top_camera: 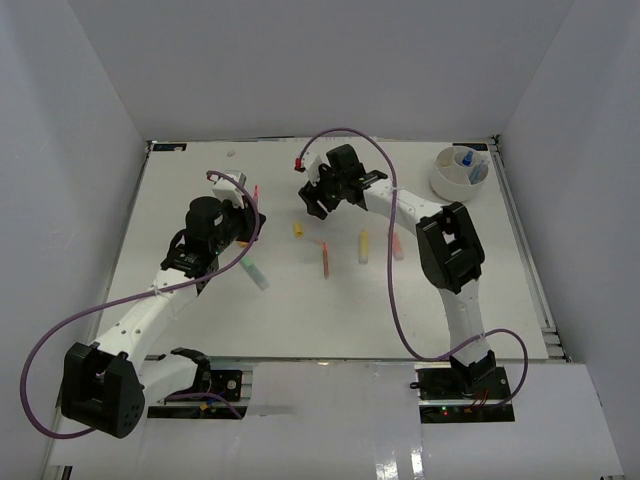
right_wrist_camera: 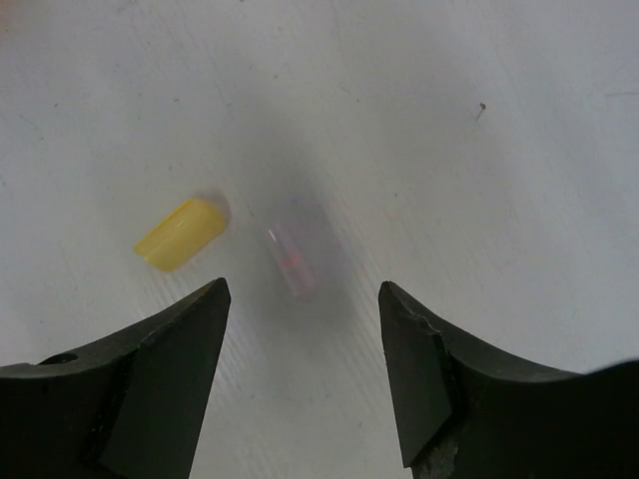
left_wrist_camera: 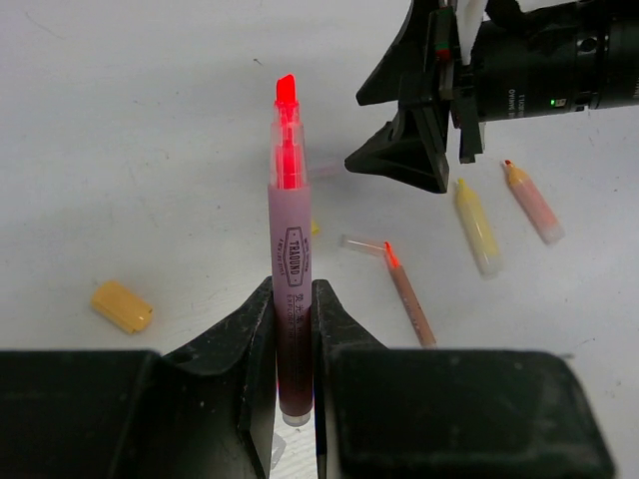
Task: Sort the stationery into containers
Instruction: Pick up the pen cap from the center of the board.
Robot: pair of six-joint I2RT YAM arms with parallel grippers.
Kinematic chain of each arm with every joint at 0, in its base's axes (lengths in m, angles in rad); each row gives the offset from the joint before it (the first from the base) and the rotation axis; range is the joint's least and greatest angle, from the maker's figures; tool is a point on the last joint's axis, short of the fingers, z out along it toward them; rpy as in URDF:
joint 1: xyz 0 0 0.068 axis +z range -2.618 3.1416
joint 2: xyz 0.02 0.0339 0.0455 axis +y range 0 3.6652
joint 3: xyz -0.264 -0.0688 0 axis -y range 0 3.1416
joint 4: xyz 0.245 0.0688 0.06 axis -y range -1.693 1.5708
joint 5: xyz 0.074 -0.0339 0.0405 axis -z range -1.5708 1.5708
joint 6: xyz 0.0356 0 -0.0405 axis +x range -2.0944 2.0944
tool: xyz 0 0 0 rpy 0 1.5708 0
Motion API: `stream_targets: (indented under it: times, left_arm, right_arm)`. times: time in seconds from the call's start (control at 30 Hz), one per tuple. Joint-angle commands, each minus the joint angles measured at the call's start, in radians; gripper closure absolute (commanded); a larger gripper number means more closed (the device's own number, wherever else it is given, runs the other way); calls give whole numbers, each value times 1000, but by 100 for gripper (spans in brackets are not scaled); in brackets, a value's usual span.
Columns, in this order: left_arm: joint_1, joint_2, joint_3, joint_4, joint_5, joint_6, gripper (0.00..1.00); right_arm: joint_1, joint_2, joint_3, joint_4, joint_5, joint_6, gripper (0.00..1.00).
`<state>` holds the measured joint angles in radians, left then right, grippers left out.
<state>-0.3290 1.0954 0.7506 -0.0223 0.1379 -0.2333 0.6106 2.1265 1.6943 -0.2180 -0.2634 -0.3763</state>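
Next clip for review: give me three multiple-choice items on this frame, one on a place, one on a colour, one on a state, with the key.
1. Where does the white divided tub stand?
A. far right corner of the table
B. near left corner
C. table centre

2. What colour is the tip of the highlighter in the left pincer?
A. green
B. red-pink
C. blue

3. How is the right pincer?
A. shut on a pen
B. shut on nothing
C. open above a small clear cap, a yellow cap lying beside

Key: 1 A, the overhead view shows it by the far right edge. 2 B, the left wrist view shows the glowing tip. 3 C, the right wrist view shows the jaws spread with nothing between them.
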Motion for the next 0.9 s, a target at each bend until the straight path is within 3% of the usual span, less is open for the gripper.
stream_targets:
  times: [0.0,0.2,0.47,0.87]
  left_arm:
    - [5,-35,32,-14,-43,12,100]
    - [5,-29,35,-16,-34,15,100]
    - [5,-23,35,-16,-11,12,100]
    - [4,-17,35,-13,8,12,100]
  right_arm:
    - [-2,81,137,-87,-43,-116,33]
    - [-5,173,186,-95,-63,-151,42]
    - [-3,233,222,-129,-149,-184,45]
    - [-2,279,252,-165,-120,-200,52]
